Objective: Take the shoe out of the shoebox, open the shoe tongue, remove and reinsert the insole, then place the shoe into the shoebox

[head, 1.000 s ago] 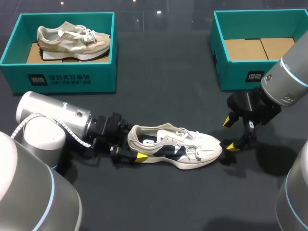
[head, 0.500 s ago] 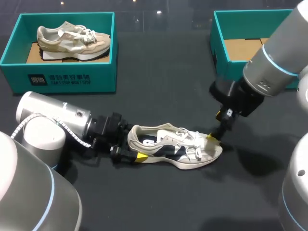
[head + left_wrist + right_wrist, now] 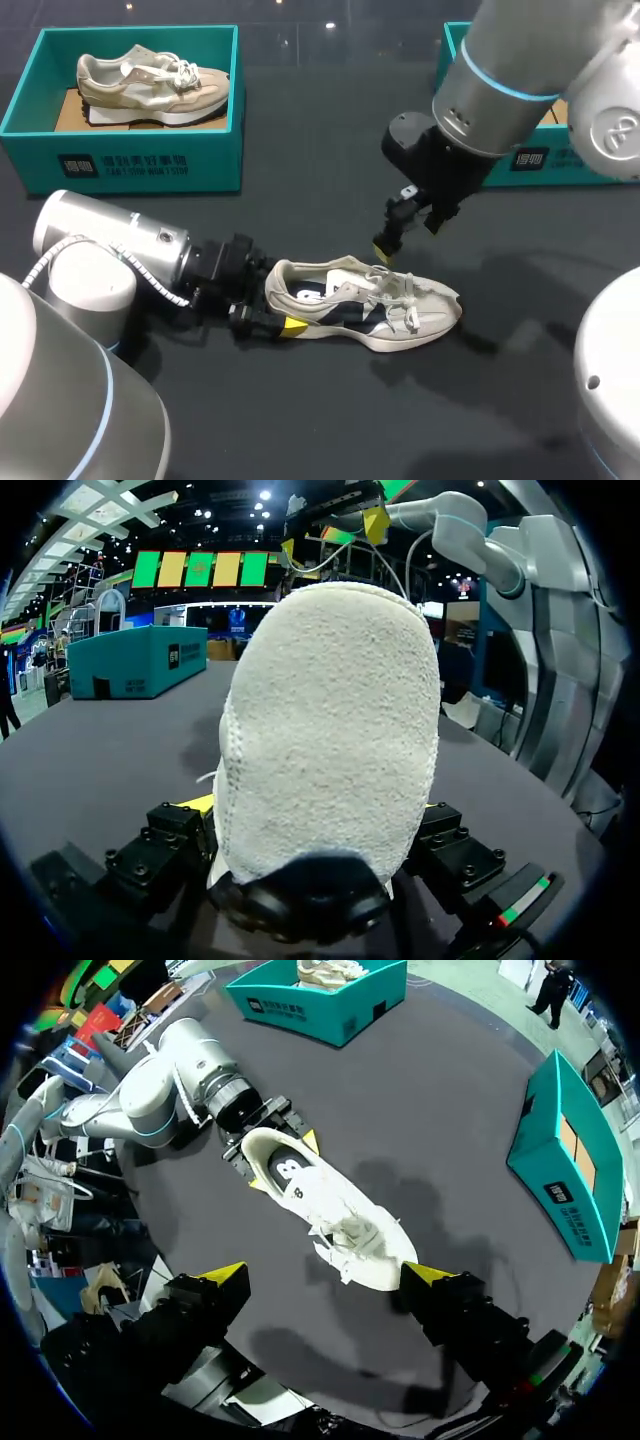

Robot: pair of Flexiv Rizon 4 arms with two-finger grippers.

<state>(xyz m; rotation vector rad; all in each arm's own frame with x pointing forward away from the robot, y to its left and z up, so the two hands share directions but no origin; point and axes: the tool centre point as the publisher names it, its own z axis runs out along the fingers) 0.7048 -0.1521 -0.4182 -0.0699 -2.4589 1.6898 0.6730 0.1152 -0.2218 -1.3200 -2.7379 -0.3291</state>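
The white sneaker [image 3: 365,305] lay on its sole on the dark table [image 3: 330,160], outside both boxes, with its toe toward the right arm's side and its heel toward the left arm's. The left gripper [image 3: 275,308] lay low along the table and was clamped on the sneaker's heel. In the left wrist view the pale suede heel [image 3: 330,730] filled the space between the two fingers, which pressed it from both sides, and only slivers of their yellow tips showed beside it.

The right gripper [image 3: 408,235] hung above the sneaker's laces and tongue, clear of the shoe. In the right wrist view its fingers [image 3: 225,1275] stood wide apart, with nothing between them but the sneaker [image 3: 320,1205] and the table below.

The left shoebox [image 3: 130,160], teal, stood at the far left of the table. It held a beige sneaker [image 3: 150,85] lying on its sole on the brown cardboard floor, toe toward the middle of the table. The right shoebox [image 3: 455,60], also teal, stood at the far right and was partly hidden by the right arm in the head view. In the right wrist view only the brown cardboard floor showed inside that box [image 3: 575,1175]. Both boxes stood open-topped and well apart from the white sneaker.
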